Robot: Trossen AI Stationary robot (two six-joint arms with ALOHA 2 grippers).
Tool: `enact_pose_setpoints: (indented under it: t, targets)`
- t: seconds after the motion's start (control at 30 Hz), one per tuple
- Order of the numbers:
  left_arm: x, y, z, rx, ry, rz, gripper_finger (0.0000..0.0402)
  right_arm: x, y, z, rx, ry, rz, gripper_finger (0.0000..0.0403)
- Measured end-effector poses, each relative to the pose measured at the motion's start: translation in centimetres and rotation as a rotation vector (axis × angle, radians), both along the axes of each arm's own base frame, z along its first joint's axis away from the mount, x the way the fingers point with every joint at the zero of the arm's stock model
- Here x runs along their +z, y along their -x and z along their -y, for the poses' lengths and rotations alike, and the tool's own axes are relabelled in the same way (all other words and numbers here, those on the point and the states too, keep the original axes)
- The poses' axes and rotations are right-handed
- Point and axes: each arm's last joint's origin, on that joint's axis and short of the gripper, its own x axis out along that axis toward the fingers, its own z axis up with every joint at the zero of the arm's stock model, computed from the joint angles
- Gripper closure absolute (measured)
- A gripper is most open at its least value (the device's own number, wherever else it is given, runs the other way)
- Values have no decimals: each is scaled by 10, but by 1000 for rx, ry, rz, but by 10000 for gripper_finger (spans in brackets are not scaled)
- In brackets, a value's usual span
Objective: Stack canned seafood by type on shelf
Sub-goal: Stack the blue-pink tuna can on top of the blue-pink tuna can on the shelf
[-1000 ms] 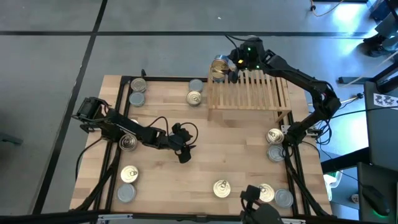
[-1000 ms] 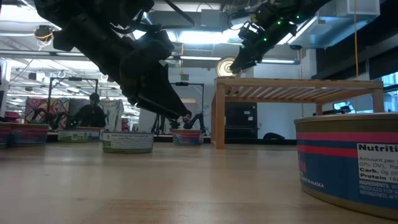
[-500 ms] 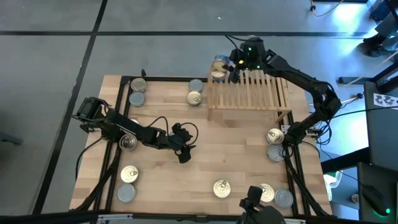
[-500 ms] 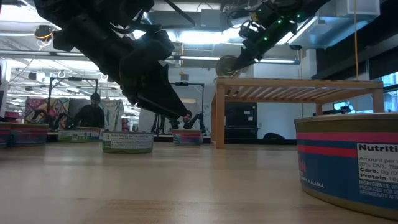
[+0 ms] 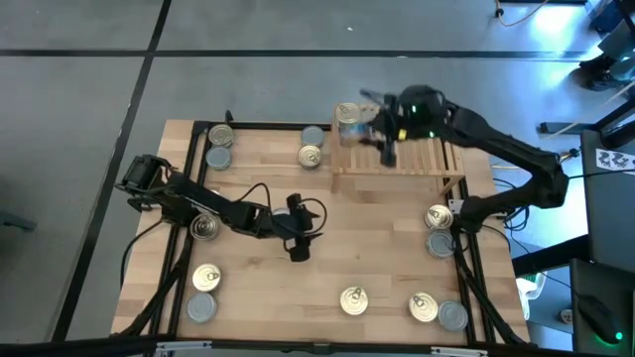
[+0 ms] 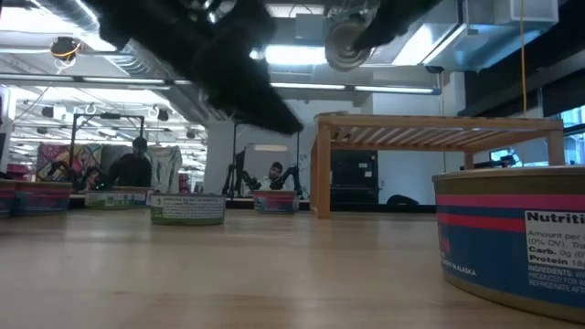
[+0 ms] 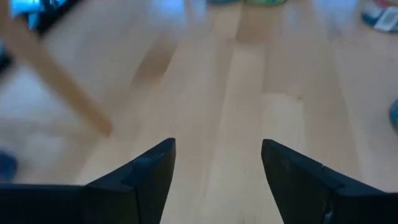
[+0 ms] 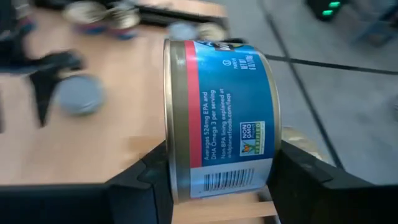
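Above the far left corner of the shelf (image 5: 397,149), a blue-labelled can (image 8: 217,115) is held in the right gripper (image 5: 372,124), clamped across its flat ends. The can is tipped on edge: its short axis runs from finger to finger, its round faces stand upright, and its label text runs sideways in the right wrist view. Compared with a second ago, the can is seen higher above the shelf's top in the low view, and the right arm has shifted, with its forearm now lying across the slats. Over the middle of the table (image 5: 387,248), the left gripper (image 5: 300,245) is held well above the wood with its jaws spread wide and nothing between them; it has moved slightly rightward. Other cans are scattered around the table's edges.
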Motion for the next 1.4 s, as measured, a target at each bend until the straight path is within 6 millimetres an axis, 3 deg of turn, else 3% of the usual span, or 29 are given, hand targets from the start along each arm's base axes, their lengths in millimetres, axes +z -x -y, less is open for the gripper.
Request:
enact_pose_setpoints:
  t: [0.13,0.3,0.57,0.7,0.97,1.4]
  targets:
    - [21,-9,10,-95,-192,-18,163,0,-2,-37,54,-35,-19,210]
    - [44,-15,28,-264,-545,-87,163,-2,-4,-63,97,-152,-17,210]
    - [67,-9,58,-387,-1326,-327,163,-5,-10,-70,11,-392,3,210]
    - [79,-13,57,-391,-1563,-395,163,-8,-18,-71,-16,-544,10,210]
    - [90,-20,44,-372,-1702,-446,163,-20,-38,-72,32,-792,-32,210]
    - [91,-23,37,-403,-1750,-464,163,-20,-49,-74,168,-920,-20,210]
